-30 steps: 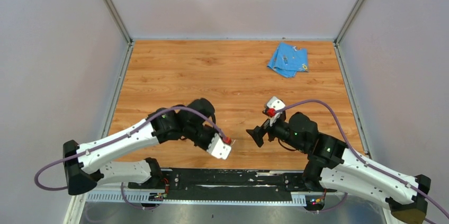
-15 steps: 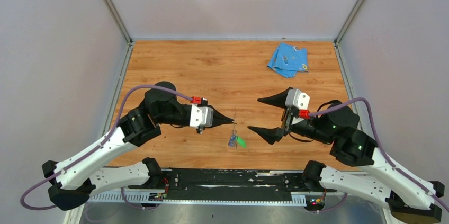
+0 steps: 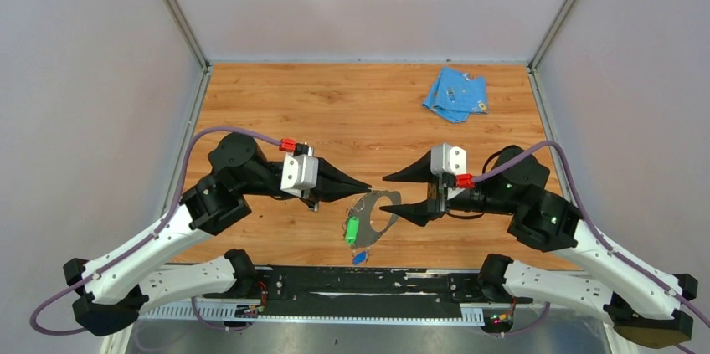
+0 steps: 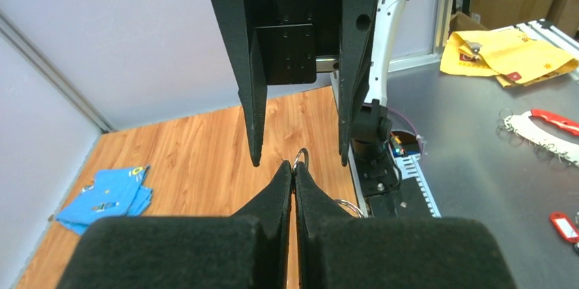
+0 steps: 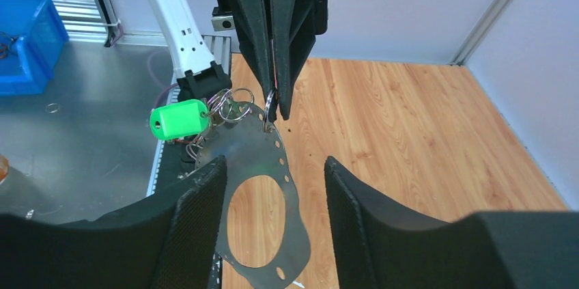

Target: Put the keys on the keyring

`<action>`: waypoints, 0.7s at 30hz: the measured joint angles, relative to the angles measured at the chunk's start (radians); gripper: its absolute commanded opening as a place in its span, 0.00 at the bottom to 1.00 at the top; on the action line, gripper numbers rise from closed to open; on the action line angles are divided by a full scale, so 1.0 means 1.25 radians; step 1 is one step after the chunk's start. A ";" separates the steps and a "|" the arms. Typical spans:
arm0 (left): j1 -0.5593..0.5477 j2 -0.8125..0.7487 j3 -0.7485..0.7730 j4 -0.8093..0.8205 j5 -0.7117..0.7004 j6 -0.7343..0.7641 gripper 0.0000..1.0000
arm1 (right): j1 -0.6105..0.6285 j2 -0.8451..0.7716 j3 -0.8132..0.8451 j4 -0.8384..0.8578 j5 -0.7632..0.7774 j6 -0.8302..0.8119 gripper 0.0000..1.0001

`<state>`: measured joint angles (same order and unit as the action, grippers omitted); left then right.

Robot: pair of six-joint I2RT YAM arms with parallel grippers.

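The keyring (image 3: 381, 197), a thin grey metal band with an oval hole, hangs in the air between the two arms. It also shows in the right wrist view (image 5: 249, 147). The green-headed key (image 3: 352, 230) hangs from its left side and shows in the right wrist view too (image 5: 179, 119). The blue-headed key (image 3: 358, 259) dangles lower. My left gripper (image 3: 367, 187) is shut on a small ring (image 4: 301, 158) at the keyring's top edge. My right gripper (image 3: 390, 195) is open, with its fingers (image 5: 205, 200) either side of the band.
A folded light-blue cloth (image 3: 455, 93) lies at the back right of the wooden table. Grey walls enclose the back and sides. The black rail (image 3: 360, 280) runs along the near edge. A blue bin (image 5: 27, 36) stands off the table.
Both arms rose and swung to face each other. The keyring, edge-on half a second ago, now shows its flat face. The right gripper has moved left around it.
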<state>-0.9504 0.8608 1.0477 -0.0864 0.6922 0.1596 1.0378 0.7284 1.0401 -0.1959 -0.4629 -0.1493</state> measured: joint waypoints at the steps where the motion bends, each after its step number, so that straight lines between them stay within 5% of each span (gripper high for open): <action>1: 0.000 0.000 -0.001 0.006 0.000 -0.008 0.00 | 0.000 0.002 0.000 0.005 -0.003 0.002 0.54; 21: 0.000 -0.006 -0.053 0.092 -0.051 -0.114 0.00 | 0.000 0.032 0.000 0.091 -0.005 0.082 0.33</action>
<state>-0.9501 0.8528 0.9817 0.0284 0.6289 0.0170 1.0378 0.7685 1.0401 -0.0822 -0.4686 -0.0471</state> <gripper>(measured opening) 0.003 0.347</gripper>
